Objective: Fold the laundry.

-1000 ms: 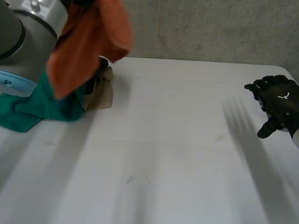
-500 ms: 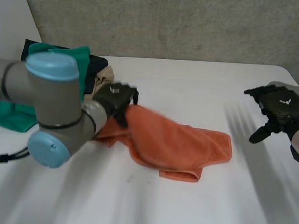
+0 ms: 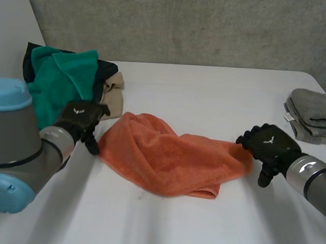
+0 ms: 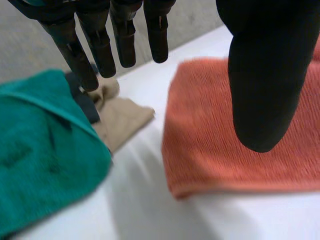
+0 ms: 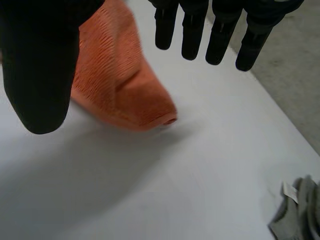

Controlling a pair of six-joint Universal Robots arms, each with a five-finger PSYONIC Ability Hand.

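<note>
Rumpled, ribbed orange towel (image 3: 174, 161) on smooth white table (image 3: 209, 97).

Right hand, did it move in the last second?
Yes. The right hand moved a little inward and down on its own side, now beside the orange towel.

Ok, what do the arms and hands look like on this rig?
The left hand and right hand are black, each with slim fingers, a thick rounded thumb and a small white mark on its back. The left arm is a fat grey cylinder with light-blue caps; the right arm is grey at the wrist.
</note>
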